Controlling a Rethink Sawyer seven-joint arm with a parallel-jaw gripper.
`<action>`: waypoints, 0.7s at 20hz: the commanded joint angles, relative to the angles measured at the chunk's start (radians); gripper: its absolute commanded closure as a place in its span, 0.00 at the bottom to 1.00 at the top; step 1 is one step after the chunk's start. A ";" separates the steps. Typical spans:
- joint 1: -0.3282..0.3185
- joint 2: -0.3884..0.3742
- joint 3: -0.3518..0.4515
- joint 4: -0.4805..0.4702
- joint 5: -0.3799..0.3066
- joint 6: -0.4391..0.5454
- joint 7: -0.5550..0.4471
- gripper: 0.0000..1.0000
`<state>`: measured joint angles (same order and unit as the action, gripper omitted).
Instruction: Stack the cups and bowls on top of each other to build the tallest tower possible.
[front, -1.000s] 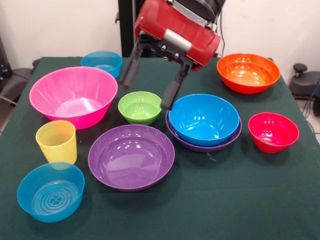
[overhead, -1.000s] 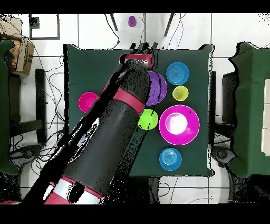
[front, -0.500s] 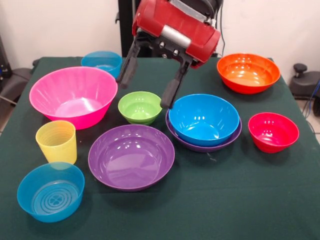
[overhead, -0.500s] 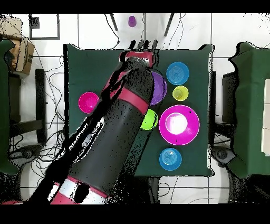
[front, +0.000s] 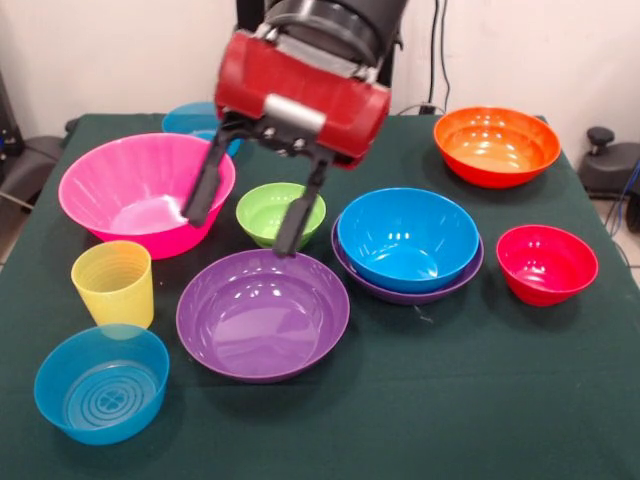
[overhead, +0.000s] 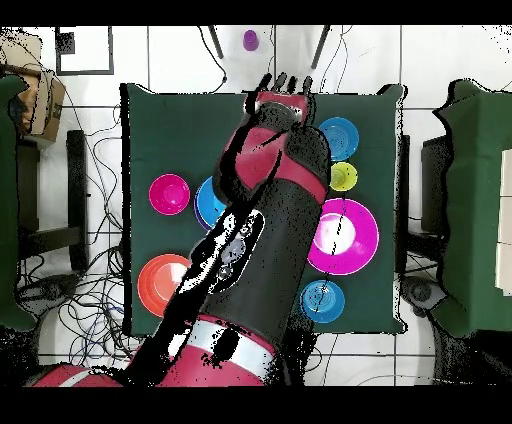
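My gripper (front: 240, 235) hangs open and empty, tilted. One finger is in front of the large pink bowl (front: 140, 185). The other reaches over the far rim of the wide purple bowl (front: 262, 312), and the green bowl (front: 272, 210) shows behind the gap. A blue bowl (front: 405, 238) is nested in a second purple bowl (front: 400, 294). The red bowl (front: 547, 263) and orange bowl (front: 496, 145) stand to the right. A ribbed yellow cup (front: 113, 283) and a translucent blue bowl (front: 100, 382) are near left. Another translucent blue bowl (front: 190, 118) sits at the back. Overhead, the gripper (overhead: 285, 82) shows near the table's top edge.
In the overhead view the arm (overhead: 260, 250) covers the table's middle. Around it show the pink bowl (overhead: 345, 235), the yellow cup (overhead: 343, 176) and the orange bowl (overhead: 160, 283). A small purple object (overhead: 250, 40) lies on the floor beyond the table.
In the front view the gripper has swung left and nearer, from beside the blue bowl to in front of the green bowl. It has stayed open. No bowl or cup has moved.
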<state>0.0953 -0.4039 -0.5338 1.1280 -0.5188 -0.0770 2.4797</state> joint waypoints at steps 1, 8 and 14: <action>0.008 0.048 0.163 0.070 -0.018 0.032 0.012 0.00; 0.005 0.074 0.164 0.055 -0.013 0.005 0.022 0.00; -0.042 0.041 0.253 0.070 -0.046 0.031 -0.010 0.00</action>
<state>0.0902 -0.3949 -0.5095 1.1302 -0.5186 -0.0772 2.4797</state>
